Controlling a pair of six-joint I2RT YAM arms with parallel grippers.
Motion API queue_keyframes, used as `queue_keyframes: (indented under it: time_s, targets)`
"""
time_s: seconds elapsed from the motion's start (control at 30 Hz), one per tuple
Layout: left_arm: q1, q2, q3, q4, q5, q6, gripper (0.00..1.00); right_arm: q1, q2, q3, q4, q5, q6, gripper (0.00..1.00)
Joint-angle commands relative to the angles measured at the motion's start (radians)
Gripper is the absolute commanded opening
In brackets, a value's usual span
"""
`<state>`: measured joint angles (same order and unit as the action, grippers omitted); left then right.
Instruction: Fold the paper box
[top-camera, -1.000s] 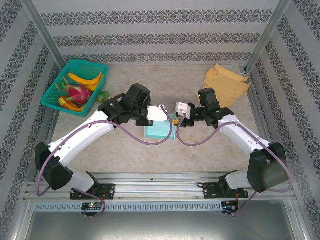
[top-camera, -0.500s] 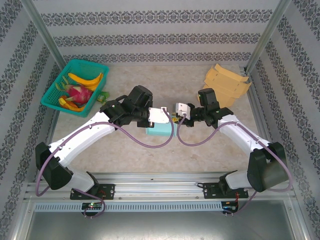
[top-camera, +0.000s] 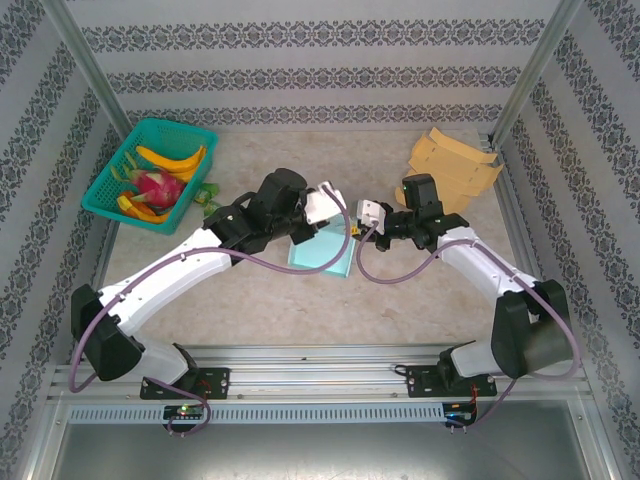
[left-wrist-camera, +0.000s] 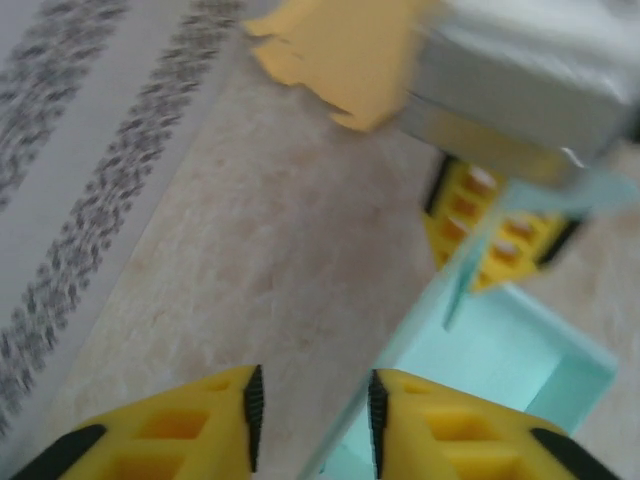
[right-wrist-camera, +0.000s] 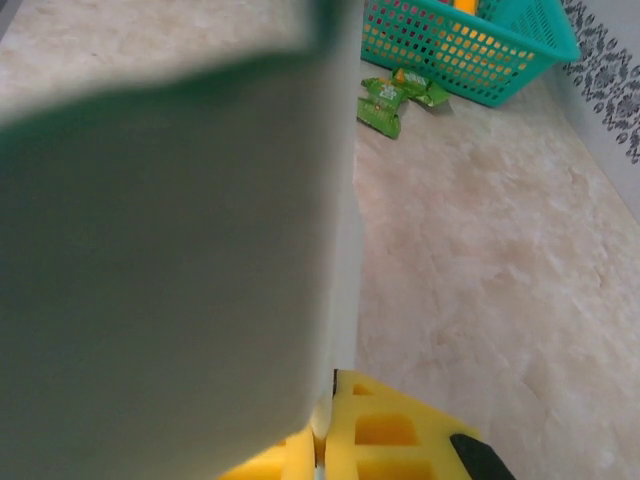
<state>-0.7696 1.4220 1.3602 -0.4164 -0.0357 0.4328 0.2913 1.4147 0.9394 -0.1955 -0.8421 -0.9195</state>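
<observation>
The left jaws have pulled toward the far side and parted, their yellow fingers (left-wrist-camera: 190, 430) standing apart with bare worktop (left-wrist-camera: 250, 260) showing between them. The right jaws have pinched shut on a pale wall of the paper box (top-camera: 322, 252), which sits mid-worktop between both arms.

The right gripper (right-wrist-camera: 320, 446) pinches the paper box (right-wrist-camera: 160, 250), green basket (right-wrist-camera: 470, 50) beyond.

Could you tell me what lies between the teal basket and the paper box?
Small green packets lie there, close by the basket, then bare table toward the paper box, seen from the right wrist view.
</observation>
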Motion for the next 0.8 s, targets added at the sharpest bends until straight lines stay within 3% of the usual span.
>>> queue_keyframes:
  time_s: [0.0,0.1,0.2,0.27,0.4,0.53,0.77]
  targets:
    - [0.024,-0.094,-0.075,0.191,-0.072,-0.456,0.4,-0.005,0.019,-0.01,0.036,-0.04,0.001,0.0]
    - [0.073,-0.188,-0.159,0.211,-0.139,-0.717,0.61,-0.007,0.035,-0.008,0.055,-0.028,0.002,0.0]
    - [0.173,-0.249,-0.173,0.063,-0.203,-1.002,0.89,-0.005,0.054,-0.014,0.089,-0.017,0.004,0.0]
    - [0.24,-0.254,-0.164,-0.025,-0.189,-1.109,1.0,-0.003,0.067,-0.017,0.109,-0.017,0.005,0.0]
    - [0.301,-0.167,-0.069,-0.26,-0.203,-1.383,1.0,0.005,0.081,-0.015,0.14,-0.026,0.007,0.0]
    - [0.327,-0.008,0.049,-0.401,-0.098,-1.432,1.0,0.014,0.08,-0.025,0.175,-0.028,0.01,0.01]
    - [0.338,0.089,0.074,-0.313,-0.04,-1.488,1.0,0.019,0.094,-0.021,0.159,-0.026,-0.014,0.01]
